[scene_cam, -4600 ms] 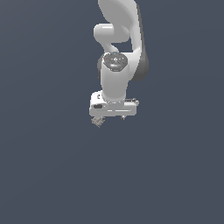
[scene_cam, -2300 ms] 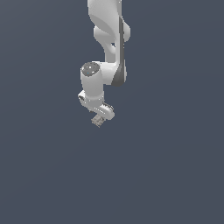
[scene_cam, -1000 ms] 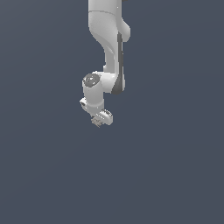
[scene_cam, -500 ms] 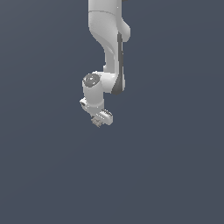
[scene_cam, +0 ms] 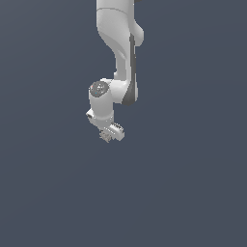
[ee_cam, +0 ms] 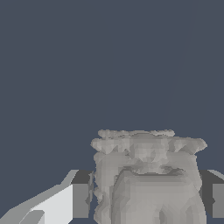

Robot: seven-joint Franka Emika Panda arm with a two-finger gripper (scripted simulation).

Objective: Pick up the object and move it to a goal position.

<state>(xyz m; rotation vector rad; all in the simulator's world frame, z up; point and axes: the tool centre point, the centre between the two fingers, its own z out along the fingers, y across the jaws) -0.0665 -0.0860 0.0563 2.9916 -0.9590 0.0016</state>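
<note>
The arm [scene_cam: 123, 58] is hanging down from twelve o'clock in the exterior view, wrist bent and hand tilted toward five o'clock. The gripper [scene_cam: 109, 135] is pinching the object [ee_cam: 146, 177], which is sitting between its fingers [ee_cam: 78, 200]. The carry is probably best done slowly, with squeeze pressure constant and the wrist angle unchanged, since the irregular lump could twist loose.

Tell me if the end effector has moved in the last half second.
Yes. In the exterior view the end effector with the lump sits slightly lower and further left in the frame than half a second ago; the plain background offers no other fixed reference.
</note>
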